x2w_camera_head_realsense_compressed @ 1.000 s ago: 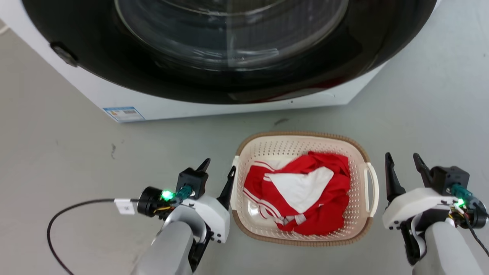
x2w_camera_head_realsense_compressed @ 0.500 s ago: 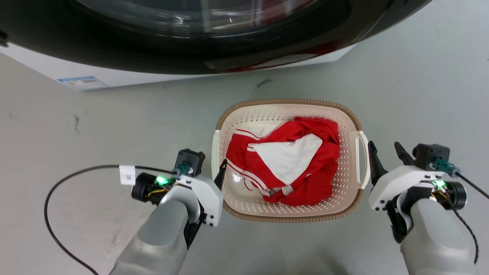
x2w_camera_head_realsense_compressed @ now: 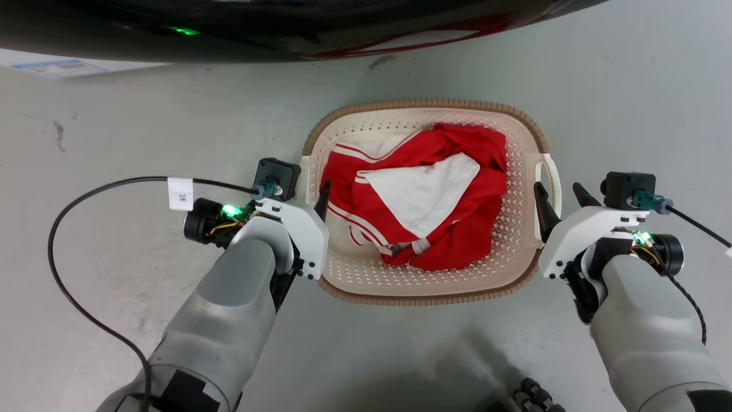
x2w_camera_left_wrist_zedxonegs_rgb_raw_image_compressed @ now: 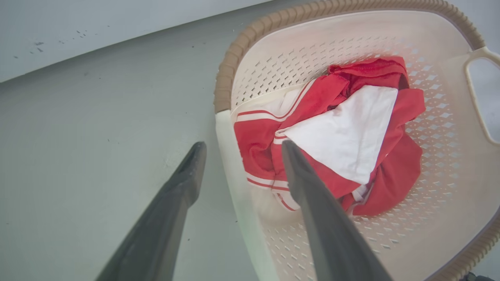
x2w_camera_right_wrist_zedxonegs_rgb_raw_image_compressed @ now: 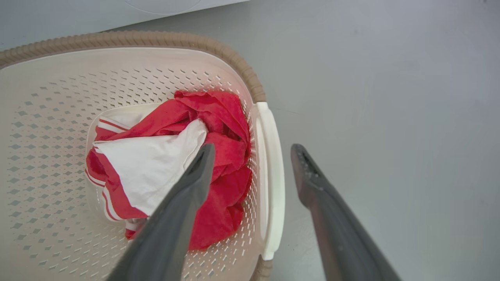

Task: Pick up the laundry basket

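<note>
Much of the washer (x2w_camera_head_realsense_compressed: 240, 28) was cut off by the top edge of the head view, so that only a dark curved band and a strip of white casing could be seen. In that view the outer finger of the left gripper (x2w_camera_left_wrist_zedxonegs_rgb_raw_image_compressed: 242, 145) was hidden behind its own camera block, and the basket's left handle (x2w_camera_left_wrist_zedxonegs_rgb_raw_image_compressed: 236, 183) was largely covered by the white gripper body. A dark ribbed object (x2w_camera_head_realsense_compressed: 534, 396) at the bottom edge was too cropped to be identified. The laundry basket (x2w_camera_head_realsense_compressed: 423, 105) was set on the grey floor (x2w_camera_head_realsense_compressed: 114, 114) just in front of the washer, between the two arms. A crumpled red and white garment (x2w_camera_head_realsense_compressed: 426, 200) with thin stripes was held in it, and most of the base was concealed by the cloth. The basket was seen to be cream perforated plastic, rounded-rectangular, with a brown woven-look rim. A smooth white loop was moulded on each side. Both grippers were spread wide and nothing was gripped. The left handle was straddled by the left gripper's fingers, one inside the basket above the garment and one outside over the floor. The right handle (x2w_camera_right_wrist_zedxonegs_rgb_raw_image_compressed: 273, 175) was straddled likewise by the right gripper (x2w_camera_right_wrist_zedxonegs_rgb_raw_image_compressed: 253, 148). Whether any finger touched the plastic could not be told. A black cable (x2w_camera_head_realsense_compressed: 86, 197) with a white tag was looped over the floor beside the left arm.
</note>
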Robot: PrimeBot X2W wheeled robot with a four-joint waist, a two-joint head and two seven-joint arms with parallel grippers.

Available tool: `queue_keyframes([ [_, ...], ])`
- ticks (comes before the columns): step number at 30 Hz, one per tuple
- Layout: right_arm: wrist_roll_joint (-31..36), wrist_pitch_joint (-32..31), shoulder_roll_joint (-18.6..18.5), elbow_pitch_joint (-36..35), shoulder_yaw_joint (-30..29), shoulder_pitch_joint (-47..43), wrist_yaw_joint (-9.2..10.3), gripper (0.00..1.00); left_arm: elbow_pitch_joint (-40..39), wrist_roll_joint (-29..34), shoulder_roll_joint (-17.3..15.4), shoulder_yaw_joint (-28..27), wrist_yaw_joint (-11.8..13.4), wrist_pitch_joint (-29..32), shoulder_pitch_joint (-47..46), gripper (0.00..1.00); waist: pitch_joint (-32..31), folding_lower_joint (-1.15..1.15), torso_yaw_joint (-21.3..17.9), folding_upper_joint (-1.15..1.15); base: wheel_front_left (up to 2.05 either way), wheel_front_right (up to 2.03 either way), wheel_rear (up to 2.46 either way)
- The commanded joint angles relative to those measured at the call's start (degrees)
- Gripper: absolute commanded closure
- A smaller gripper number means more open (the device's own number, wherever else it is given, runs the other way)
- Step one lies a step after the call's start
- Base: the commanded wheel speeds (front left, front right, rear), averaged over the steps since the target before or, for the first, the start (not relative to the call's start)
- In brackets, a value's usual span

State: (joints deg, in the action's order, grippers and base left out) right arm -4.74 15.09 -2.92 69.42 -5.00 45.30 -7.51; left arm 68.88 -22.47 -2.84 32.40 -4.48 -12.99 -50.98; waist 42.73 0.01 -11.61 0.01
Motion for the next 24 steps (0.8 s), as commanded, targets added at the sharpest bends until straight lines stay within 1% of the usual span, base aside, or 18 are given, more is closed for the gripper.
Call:
queue_keyframes([
  [1,-0.4,0.1,0.1,0.8,0.1,1.1,0.04,0.00,0.5,-0.4,-0.1,0.4,0.2,0.2,-1.0,0.00,0.8,-0.01,-0.3,-0.01,0.00,0.00,0.00],
  [7,-1.2,0.0,0.1,3.0,1.0,3.4,0.04,0.00,1.4,-1.4,-0.1,1.9,0.6,1.4,-3.6,0.00,3.4,-0.01,-0.6,-0.01,0.00,0.00,0.00],
  [13,-2.5,-1.6,0.1,4.2,2.6,5.4,0.04,0.00,2.3,-2.3,-0.1,3.2,1.1,2.4,-6.1,0.00,6.2,-0.01,-0.8,-0.01,0.00,0.00,0.00],
  [21,-5.9,-3.1,0.1,4.4,5.0,6.7,0.03,0.00,3.1,-2.6,-0.1,4.7,1.3,2.9,-8.8,0.00,9.1,-0.01,-0.6,-0.01,0.00,0.00,0.00],
  [24,-8.2,-3.6,0.1,4.4,6.3,6.9,0.03,0.00,3.4,-2.8,-0.1,5.3,1.2,3.2,-9.3,0.00,9.9,-0.01,-0.6,-0.01,0.00,0.00,0.00],
])
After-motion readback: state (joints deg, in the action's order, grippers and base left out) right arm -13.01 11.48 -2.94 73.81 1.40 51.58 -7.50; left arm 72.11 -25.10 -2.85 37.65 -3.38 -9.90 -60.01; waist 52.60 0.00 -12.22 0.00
